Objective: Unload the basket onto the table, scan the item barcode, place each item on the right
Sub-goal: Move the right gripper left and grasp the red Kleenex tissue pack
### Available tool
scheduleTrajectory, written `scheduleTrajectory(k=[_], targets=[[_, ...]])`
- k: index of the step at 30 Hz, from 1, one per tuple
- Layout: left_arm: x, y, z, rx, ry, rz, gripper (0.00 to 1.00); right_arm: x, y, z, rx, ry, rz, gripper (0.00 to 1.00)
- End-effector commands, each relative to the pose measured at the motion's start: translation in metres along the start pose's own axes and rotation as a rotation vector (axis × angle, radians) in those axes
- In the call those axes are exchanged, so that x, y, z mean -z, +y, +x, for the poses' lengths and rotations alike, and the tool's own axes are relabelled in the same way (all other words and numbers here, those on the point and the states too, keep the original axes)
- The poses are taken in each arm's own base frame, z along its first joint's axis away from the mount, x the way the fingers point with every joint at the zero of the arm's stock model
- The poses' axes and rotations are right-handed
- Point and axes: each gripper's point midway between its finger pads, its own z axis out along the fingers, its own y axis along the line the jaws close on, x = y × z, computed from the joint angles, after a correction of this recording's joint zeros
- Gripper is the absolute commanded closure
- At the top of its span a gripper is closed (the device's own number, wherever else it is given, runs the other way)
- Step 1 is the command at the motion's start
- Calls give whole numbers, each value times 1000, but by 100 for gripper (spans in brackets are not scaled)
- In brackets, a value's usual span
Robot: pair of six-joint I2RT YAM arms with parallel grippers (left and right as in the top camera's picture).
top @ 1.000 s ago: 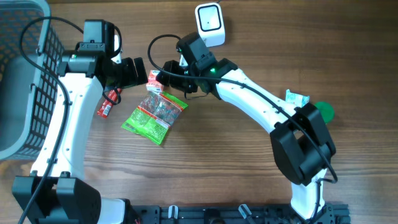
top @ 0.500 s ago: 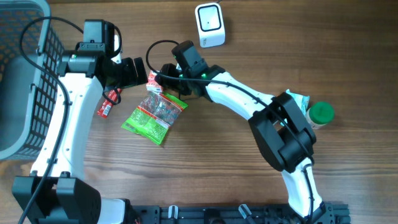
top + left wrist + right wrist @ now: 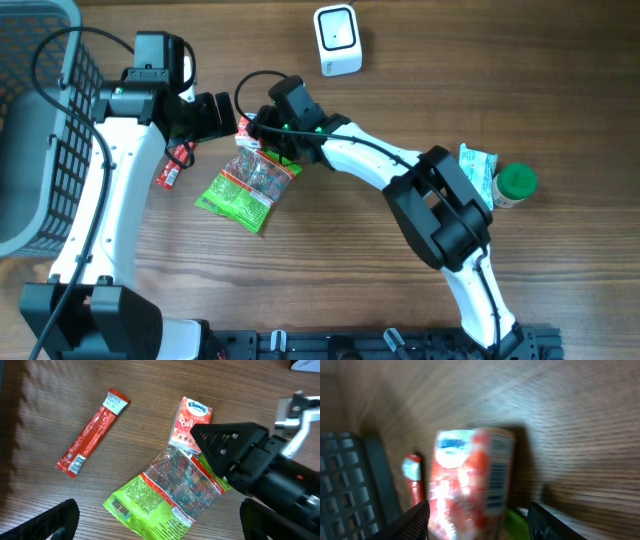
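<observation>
The tissue pack (image 3: 190,422) looks like your item. It lies flat on the worktop (image 3: 560,80), and its lower edge meets the top corner of the green bag (image 3: 170,492). The red stick (image 3: 92,432) lies well apart on its other side. The scanner (image 3: 337,38) stands near the far edge, apart from the pack.

Your right claw (image 3: 477,510) is aimed at the pack with its jaws apart. The pack sits in the gap ahead of them, and as far as the blurred wrist view tells, nothing is gripped. The left wrist view shows this claw reaching over the pack's lower corner, right where the bag begins. Your left claw (image 3: 160,525) hangs wide open and empty, just beside the pack.

Watch these:
- **Catching the bag:** Because pack and bag touch, closing here could pinch the bag's film too. It would then drag along or cover the code at the scanner.
- **Losing the pack:** It looks soft and slick, so a shallow pinch at one corner may let it twist or slip out on the lift.
- **Covering the code:** A striped patch on the pack's side, blurred in the right wrist view, may be the barcode. If the jaws close over it, or you present the wrong face, the scan will likely fail.
- **Claws colliding:** The two claws are near each other, so moving the left one in now risks a knock.
</observation>
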Motion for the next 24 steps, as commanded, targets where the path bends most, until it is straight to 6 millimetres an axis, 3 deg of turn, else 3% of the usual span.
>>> scheduleTrajectory(k=[1, 7, 19, 24], targets=[[0, 1, -1, 2, -3, -5, 0, -14, -8, 7, -42, 13, 5, 42], [0, 1, -1, 2, -3, -5, 0, -14, -7, 9, -41, 25, -4, 61], [0, 1, -1, 2, -3, -5, 0, -13, -5, 13, 25, 52, -15, 71], [0, 1, -1, 2, -3, -5, 0, 3, -4, 4, 90, 30, 13, 71]])
